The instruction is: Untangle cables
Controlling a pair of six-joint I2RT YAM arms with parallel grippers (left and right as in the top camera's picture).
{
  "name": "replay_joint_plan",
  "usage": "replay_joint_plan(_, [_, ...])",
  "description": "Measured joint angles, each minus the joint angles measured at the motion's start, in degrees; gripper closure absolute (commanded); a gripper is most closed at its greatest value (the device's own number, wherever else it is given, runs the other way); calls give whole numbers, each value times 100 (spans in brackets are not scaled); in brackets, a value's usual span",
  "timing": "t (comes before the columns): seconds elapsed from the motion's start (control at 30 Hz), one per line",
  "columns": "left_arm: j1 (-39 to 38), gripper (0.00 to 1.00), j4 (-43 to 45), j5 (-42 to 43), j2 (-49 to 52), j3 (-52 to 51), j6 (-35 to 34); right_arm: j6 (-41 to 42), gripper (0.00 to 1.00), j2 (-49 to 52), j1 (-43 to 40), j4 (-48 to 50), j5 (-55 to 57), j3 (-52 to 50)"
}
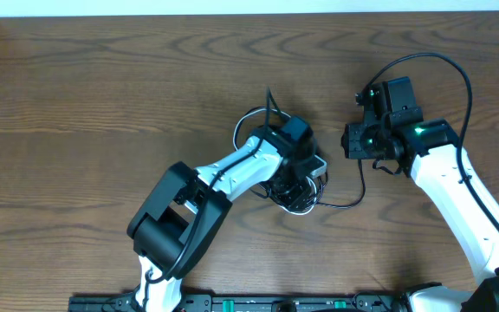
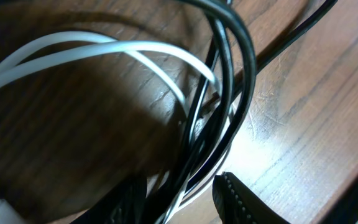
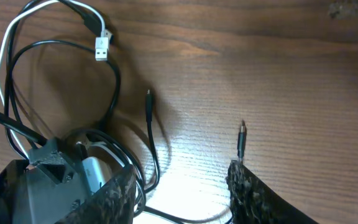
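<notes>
The black cable (image 1: 346, 204) and the white cable (image 3: 8, 50) lie tangled in a pile at mid-table. My left gripper (image 1: 297, 184) is down on the pile. In the left wrist view its fingers (image 2: 179, 202) are apart, with black strands (image 2: 229, 68) and white strands (image 2: 104, 50) running between them. My right gripper (image 1: 351, 141) hovers just right of the pile, open and empty (image 3: 182, 193). A black plug end (image 3: 242, 140) lies just past its right finger. A second black plug (image 3: 148, 99) and the white flat plug (image 3: 102, 46) lie farther out.
The wooden table (image 1: 102, 87) stretches bare to the left and back. The left arm's white body (image 1: 232, 173) crosses from the front left to the pile. The right arm's own thick black wire (image 1: 457, 69) arcs above its wrist.
</notes>
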Motion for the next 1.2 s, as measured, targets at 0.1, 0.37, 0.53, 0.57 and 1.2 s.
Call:
replay_joint_plan(0.1, [-153, 80, 0, -260, -9, 31, -118, 0, 56, 0, 0, -13, 0, 0])
replay_joint_plan(0.37, [-339, 93, 66, -743, -7, 52, -632, 15, 65, 0, 0, -98, 13, 0])
replay_joint_plan(0.53, [-79, 93, 61, -896, -133, 120, -1126, -76, 64, 0, 0, -42, -197, 0])
replay_joint_plan(0.57, [4, 93, 72, -931, -232, 131, -1233, -122, 63, 0, 0, 24, -317, 0])
replay_joint_plan(1.2, [1298, 92, 557, 531, -2326, 407, -2430, -212, 58, 0, 0, 1714, -3060, 0])
